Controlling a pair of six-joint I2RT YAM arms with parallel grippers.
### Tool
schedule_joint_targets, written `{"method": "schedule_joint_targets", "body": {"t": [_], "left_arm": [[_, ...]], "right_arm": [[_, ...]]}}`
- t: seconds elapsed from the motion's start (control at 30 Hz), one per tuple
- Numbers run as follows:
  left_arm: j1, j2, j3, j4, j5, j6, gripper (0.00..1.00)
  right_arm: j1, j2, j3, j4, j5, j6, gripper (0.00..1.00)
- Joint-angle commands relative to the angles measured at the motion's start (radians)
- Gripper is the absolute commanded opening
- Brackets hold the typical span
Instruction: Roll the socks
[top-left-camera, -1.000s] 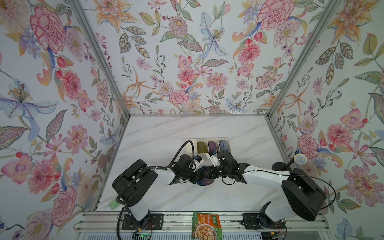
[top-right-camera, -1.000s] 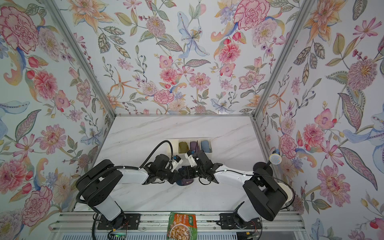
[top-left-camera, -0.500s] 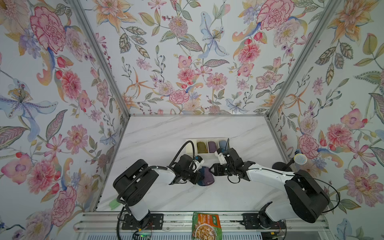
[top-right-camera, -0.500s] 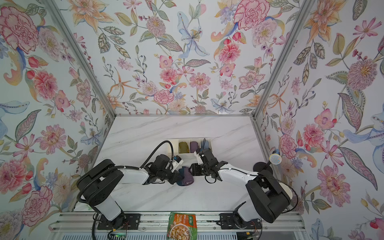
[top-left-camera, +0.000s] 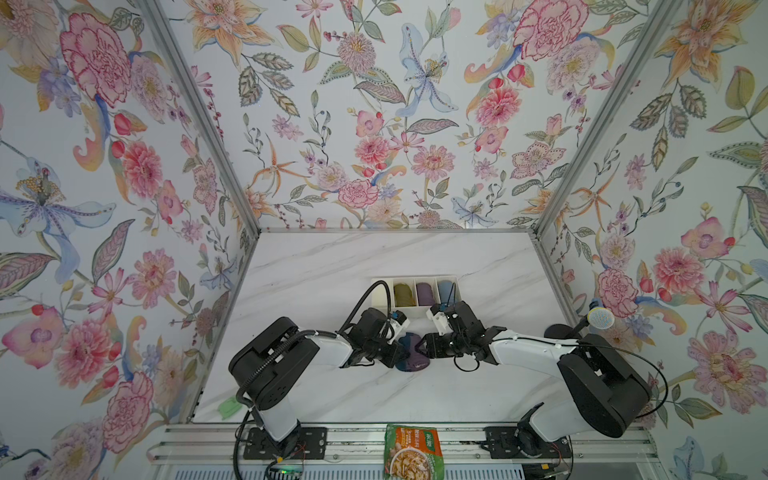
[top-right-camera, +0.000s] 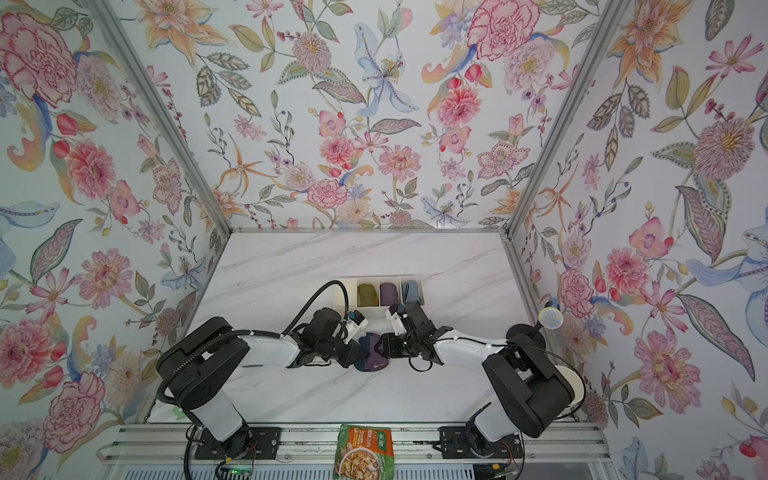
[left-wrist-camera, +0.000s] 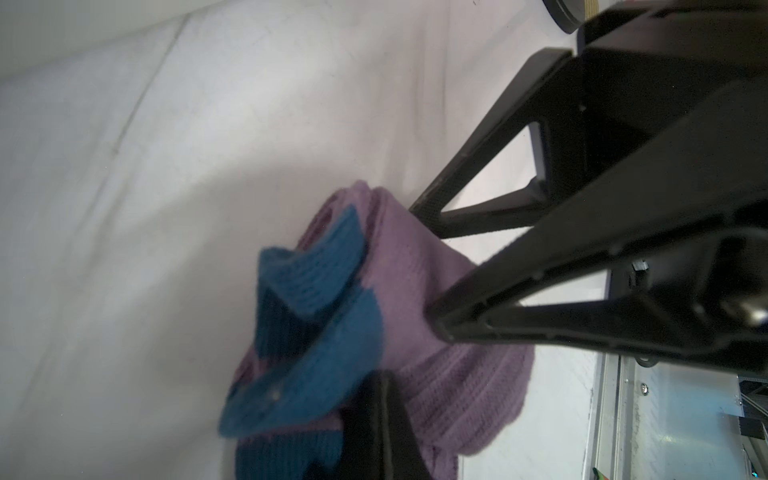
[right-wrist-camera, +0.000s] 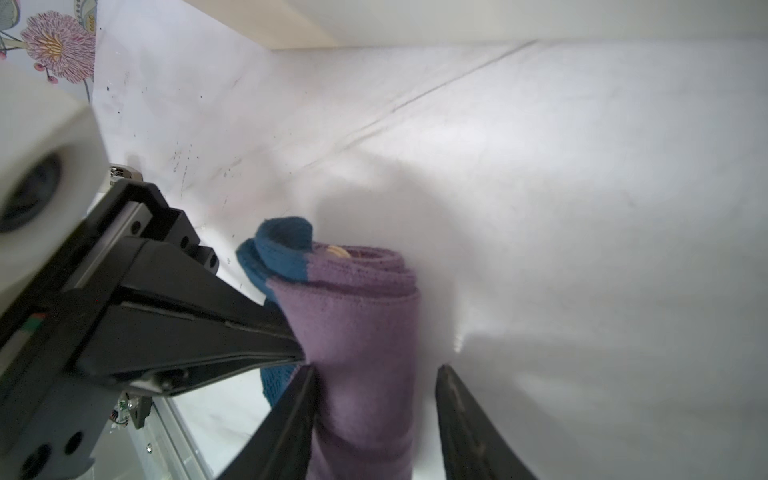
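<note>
- Right gripper (top-left-camera: 424, 347) has come back in to the socks (top-left-camera: 411, 353), after standing off toward the tray half a second ago. The left gripper (top-left-camera: 398, 354) has kept its place.
- In both top views the socks (top-right-camera: 372, 356) lie on the marble table (top-left-camera: 332, 270) near its front middle, between the two grippers. They are a loose purple roll with dark blue toe ends.
- In the right wrist view the right gripper (right-wrist-camera: 376, 368) is released, with its fingers astride the roll (right-wrist-camera: 357, 324). One finger (right-wrist-camera: 299, 411) touches the purple side. The other stands clear of it, with bare table between.
- The same view shows the left gripper (right-wrist-camera: 297, 353) clenched, its fingers pressed flat together and its tip meeting the roll's edge. Whether any fabric is caught between them cannot be told.
- In the left wrist view the blue ends (left-wrist-camera: 316, 291) fold over the purple fabric, and the right gripper (left-wrist-camera: 430, 268) reaches it from the far side.
- A white divided tray (top-left-camera: 380, 291) sits just behind the grippers. An olive-green bundle (top-left-camera: 403, 293), a purple bundle (top-left-camera: 424, 293) and a light blue bundle (top-left-camera: 446, 290) each fill one compartment, side by side.
</note>
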Motion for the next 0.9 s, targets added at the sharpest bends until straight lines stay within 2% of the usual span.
{"method": "schedule_joint_targets", "body": {"t": [0.0,0.27,0.5,0.7,0.87], "left_arm": [[-0.014,0.057,-0.014,-0.129,-0.044,0.024,0.00],[-0.012,0.066,-0.022,-0.117,-0.039,0.021,0.00],[-0.012,0.078,-0.016,-0.107,-0.038,0.020,0.00],[-0.004,0.071,-0.009,-0.103,-0.033,0.019,0.00],[0.007,0.070,-0.007,-0.097,-0.027,0.021,0.00]], "right_arm": [[0.010,0.018,-0.020,0.003,-0.021,0.015,0.49],[0.015,0.037,-0.036,0.020,-0.019,0.030,0.47],[0.032,0.030,-0.019,0.022,-0.010,0.036,0.40],[0.069,0.031,0.018,-0.042,0.054,0.017,0.32],[0.117,0.036,0.066,-0.129,0.152,-0.012,0.27]]}}
